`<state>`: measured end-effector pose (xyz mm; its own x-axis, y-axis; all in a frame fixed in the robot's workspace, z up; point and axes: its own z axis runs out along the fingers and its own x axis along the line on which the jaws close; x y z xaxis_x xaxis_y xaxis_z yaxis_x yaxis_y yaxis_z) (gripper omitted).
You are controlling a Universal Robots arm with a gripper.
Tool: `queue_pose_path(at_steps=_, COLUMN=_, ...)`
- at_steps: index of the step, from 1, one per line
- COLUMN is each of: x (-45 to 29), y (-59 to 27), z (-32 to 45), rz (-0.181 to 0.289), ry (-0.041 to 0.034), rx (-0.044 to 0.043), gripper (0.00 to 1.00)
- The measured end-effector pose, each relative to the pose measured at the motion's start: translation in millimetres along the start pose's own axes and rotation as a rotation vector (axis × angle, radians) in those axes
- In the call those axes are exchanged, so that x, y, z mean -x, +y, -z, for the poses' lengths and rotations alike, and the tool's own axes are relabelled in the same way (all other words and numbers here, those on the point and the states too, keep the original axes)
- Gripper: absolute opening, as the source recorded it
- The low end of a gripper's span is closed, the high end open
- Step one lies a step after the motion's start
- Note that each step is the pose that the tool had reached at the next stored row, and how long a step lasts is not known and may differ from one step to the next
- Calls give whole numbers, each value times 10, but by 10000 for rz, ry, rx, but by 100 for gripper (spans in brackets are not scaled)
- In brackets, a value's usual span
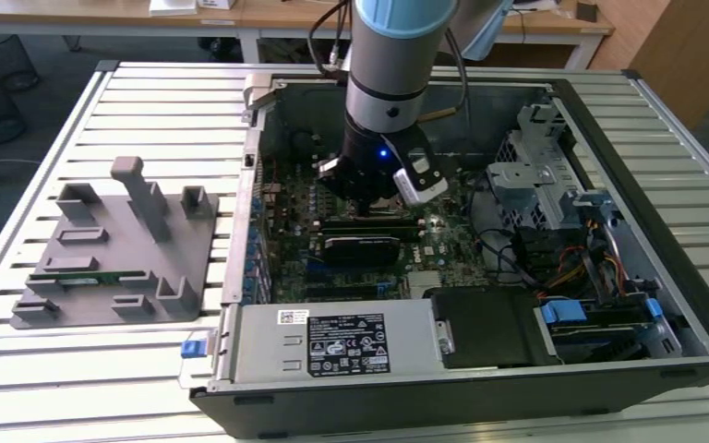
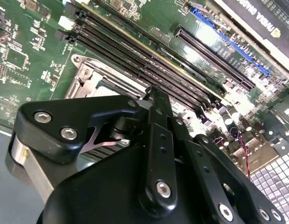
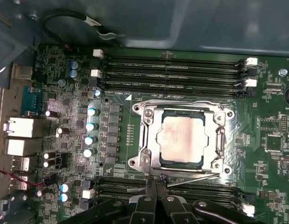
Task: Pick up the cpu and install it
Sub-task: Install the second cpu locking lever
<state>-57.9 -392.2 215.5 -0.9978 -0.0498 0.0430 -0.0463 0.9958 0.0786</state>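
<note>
The arm points straight down, its clenched, seemingly empty pincer (image 3: 156,183) beside the seated cpu (image 3: 182,140).

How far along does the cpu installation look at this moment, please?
The cpu already sits inside the socket frame on the motherboard. The hand is beside the socket's edge, holding nothing visible. Whether the retention lever is latched can't be told.

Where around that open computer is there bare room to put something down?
The slatted table is bare behind the grey holder, and in front of it too. Inside the computer case it is crowded: the pincer hangs right beside the cpu, which lies in its socket between the memory slots.
</note>
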Motion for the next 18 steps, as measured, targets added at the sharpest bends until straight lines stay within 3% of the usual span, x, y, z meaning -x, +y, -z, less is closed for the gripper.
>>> queue_pose_path(at_steps=4, x=-12, y=-3, z=-39, rz=2, ry=-1, rx=33, gripper=11)
queue_pose_path(at_steps=9, x=-27, y=-4, z=-72, rz=10, ry=-10, rx=201, gripper=11)
queue_pose_path(at_steps=18, x=-39, y=-52, z=-71, rz=12, ry=-12, rx=254, gripper=11)
